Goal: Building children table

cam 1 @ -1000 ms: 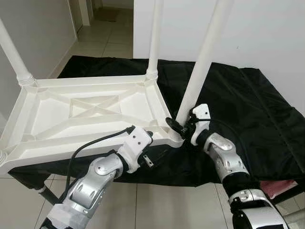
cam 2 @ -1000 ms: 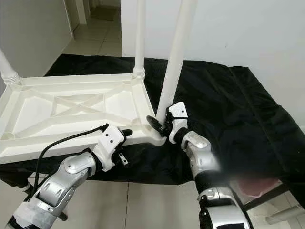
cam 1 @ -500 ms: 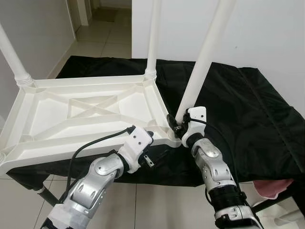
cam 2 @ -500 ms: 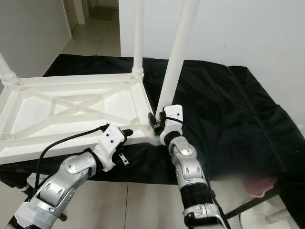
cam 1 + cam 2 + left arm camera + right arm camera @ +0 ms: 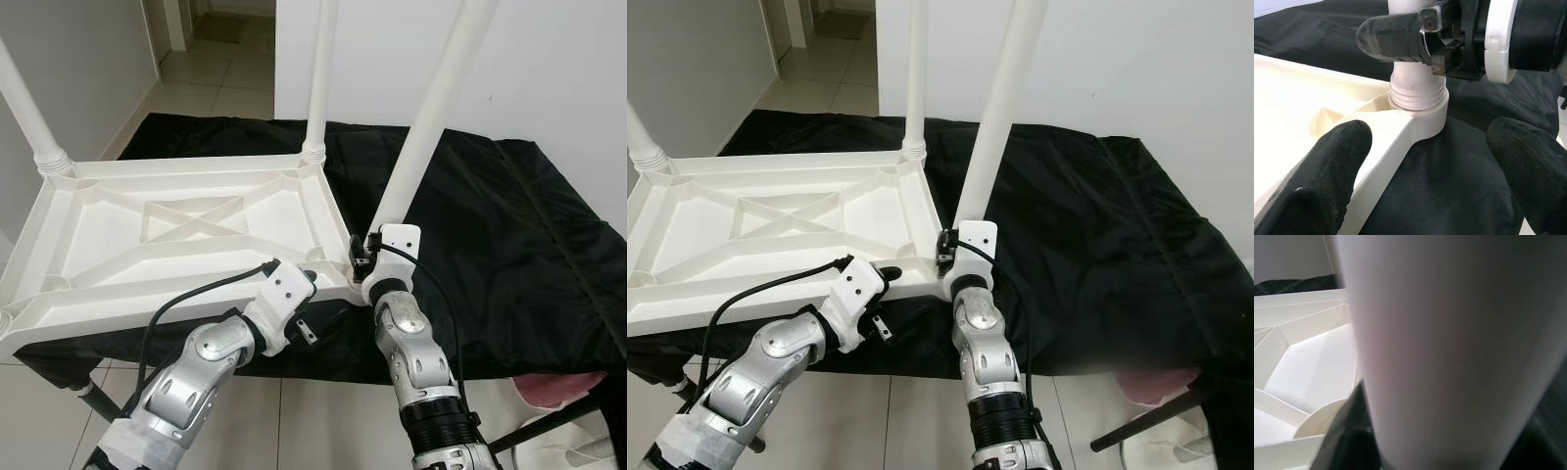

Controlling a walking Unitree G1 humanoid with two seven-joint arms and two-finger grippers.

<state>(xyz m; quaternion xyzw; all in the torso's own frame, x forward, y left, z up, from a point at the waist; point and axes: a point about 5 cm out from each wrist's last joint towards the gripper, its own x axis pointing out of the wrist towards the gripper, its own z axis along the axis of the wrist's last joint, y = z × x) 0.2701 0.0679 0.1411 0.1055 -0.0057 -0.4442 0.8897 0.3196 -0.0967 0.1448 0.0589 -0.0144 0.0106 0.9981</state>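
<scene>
— four legs called for, by my guess; how many are in?
— three stand in their corner sockets as far as i can see, and the near-right leg (image 5: 421,147) is the one in hand. the fourth corner, near-left, is cut off at the frame edge, so i cannot tell.
— start close. where are the arms?
— the left pincer (image 5: 1425,161) sits at the near edge of the upturned white tabletop (image 5: 186,230), fingers spread wide to either side of the corner socket (image 5: 1422,110), gripping nothing. just past it the right pincer (image 5: 361,257) is clamped around the base of that leg, right above the threaded collar.
— is the leg fully home?
— a few thread rings are showing above the socket in the left wrist view, so i'd judge it is seated but perhaps not turned all the way down.
— and further back?
— the far-right leg (image 5: 319,78) and far-left leg (image 5: 29,108) stand upright in their sockets. the whole tabletop lies underside up on the black-draped worktop (image 5: 509,225).
— what's left, then?
— likely finishing this leg, checking the near-left corner, then flipping the table onto its feet.
</scene>
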